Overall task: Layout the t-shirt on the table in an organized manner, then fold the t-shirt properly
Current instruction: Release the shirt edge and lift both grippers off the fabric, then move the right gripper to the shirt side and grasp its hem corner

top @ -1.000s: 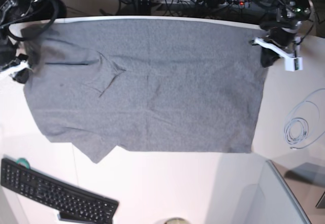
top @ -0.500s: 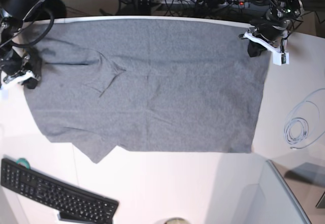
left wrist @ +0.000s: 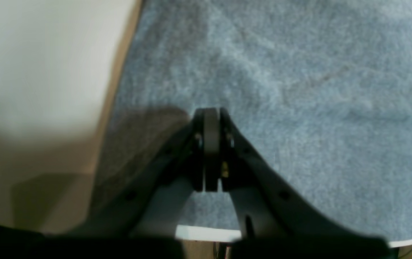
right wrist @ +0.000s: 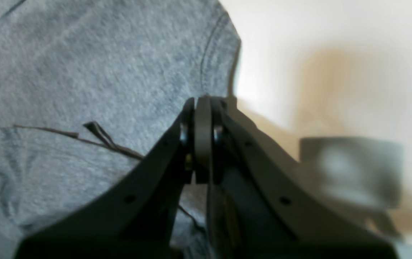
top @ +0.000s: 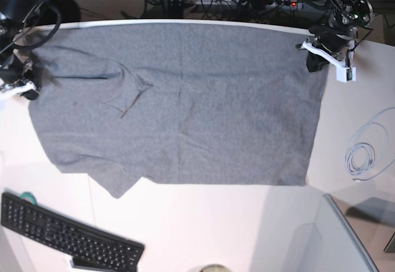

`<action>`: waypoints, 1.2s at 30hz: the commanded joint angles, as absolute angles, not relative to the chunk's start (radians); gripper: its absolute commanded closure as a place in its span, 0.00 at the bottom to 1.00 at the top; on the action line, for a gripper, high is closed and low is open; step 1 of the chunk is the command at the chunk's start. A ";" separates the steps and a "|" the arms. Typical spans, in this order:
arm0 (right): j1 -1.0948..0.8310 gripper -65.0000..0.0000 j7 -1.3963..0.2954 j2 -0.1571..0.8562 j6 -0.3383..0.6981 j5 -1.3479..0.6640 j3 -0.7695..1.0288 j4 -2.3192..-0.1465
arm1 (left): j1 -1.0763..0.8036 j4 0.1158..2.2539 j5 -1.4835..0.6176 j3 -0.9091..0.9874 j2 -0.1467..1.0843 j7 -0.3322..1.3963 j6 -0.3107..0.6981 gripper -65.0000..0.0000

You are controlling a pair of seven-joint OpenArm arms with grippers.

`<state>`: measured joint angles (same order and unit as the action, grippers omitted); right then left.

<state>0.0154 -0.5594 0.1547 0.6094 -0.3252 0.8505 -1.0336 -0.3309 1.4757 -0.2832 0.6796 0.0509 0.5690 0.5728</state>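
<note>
Now the t-shirt lies spread flat across the counter. Left hand hovers over its far right corner, right hand at its left edge; both are closed, holding nothing.

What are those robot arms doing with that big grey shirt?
Two robot arms are working on a grey t-shirt spread out on the white table. It lies mostly flat, with some creases near one sleeve. The left tool is shut at one far corner of the shirt, and the right tool is shut at the opposite edge, by the sleeve. Neither tool shows cloth between its tips. No fold has been made yet. A black keyboard and a coiled white cable sit off to the sides.
</note>
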 commanded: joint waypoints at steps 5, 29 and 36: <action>0.058 1.00 -0.526 0.174 0.608 -0.351 0.848 -1.148 | -0.332 1.554 -0.297 0.705 0.082 0.550 0.573 1.00; 0.444 0.42 -0.019 0.390 0.607 -0.188 0.656 -0.275 | -0.334 1.474 -0.305 0.931 0.139 0.550 0.575 1.00; 0.444 0.52 -0.021 0.389 0.607 -0.186 0.653 -0.274 | -0.329 1.475 -0.303 0.929 0.139 0.550 0.575 1.00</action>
<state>0.4202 -0.0372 0.3691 0.5991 -0.1783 0.6544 -0.2661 -0.3298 1.4593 -0.2916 0.9257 0.1219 0.5690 0.5735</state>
